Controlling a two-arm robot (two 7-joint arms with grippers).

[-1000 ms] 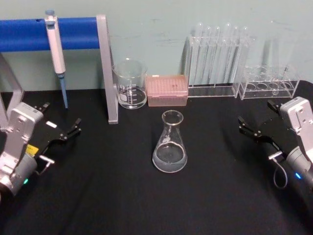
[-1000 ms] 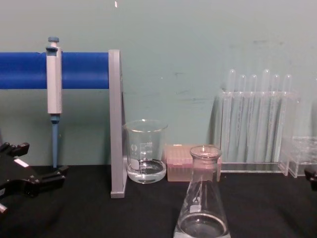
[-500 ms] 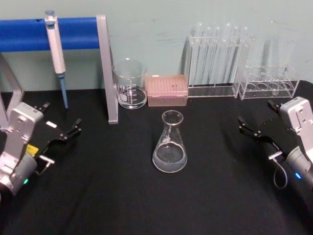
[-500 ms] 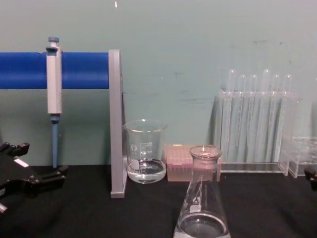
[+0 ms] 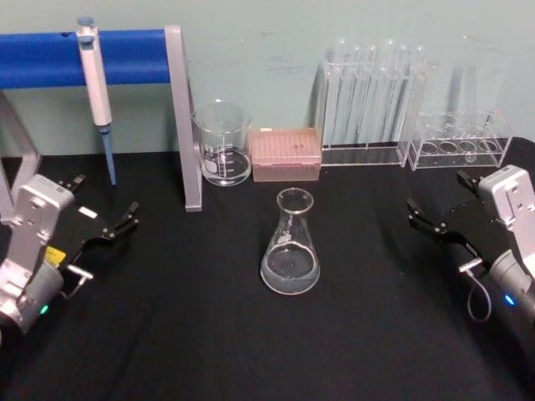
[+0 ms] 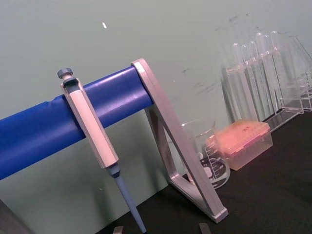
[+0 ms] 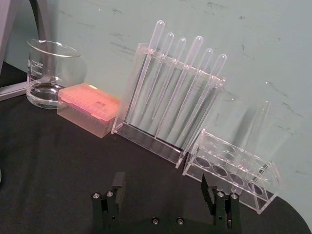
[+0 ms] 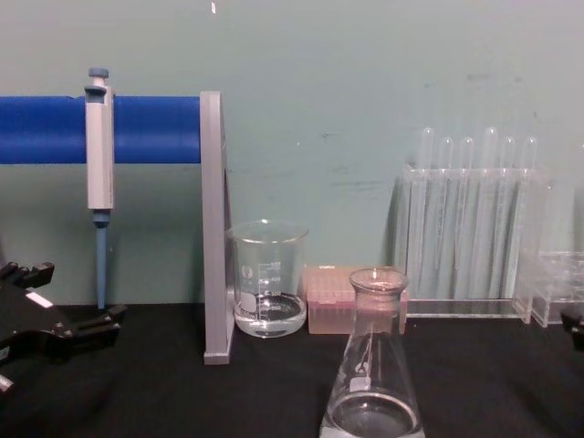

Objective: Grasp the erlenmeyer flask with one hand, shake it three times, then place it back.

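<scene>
The erlenmeyer flask point(image 5: 291, 251) stands upright on the black table's middle with a little clear liquid in its base; the chest view has it close in front point(image 8: 372, 383). My left gripper point(image 5: 104, 196) rests open at the table's left, well clear of the flask, and appears at the chest view's left edge point(image 8: 78, 294). At the right side my right gripper point(image 5: 436, 192) is also open and holds nothing. The right wrist view shows its two fingers wide apart point(image 7: 162, 187). Neither gripper touches the flask.
Behind the flask are a glass beaker point(image 5: 222, 144) with some liquid and a pink tip box point(image 5: 287, 154). A rack of tall test tubes point(image 5: 372, 100) and a low clear rack point(image 5: 464, 142) stand at the back right. A pipette point(image 5: 96, 83) hangs on the blue bar stand point(image 5: 134, 57).
</scene>
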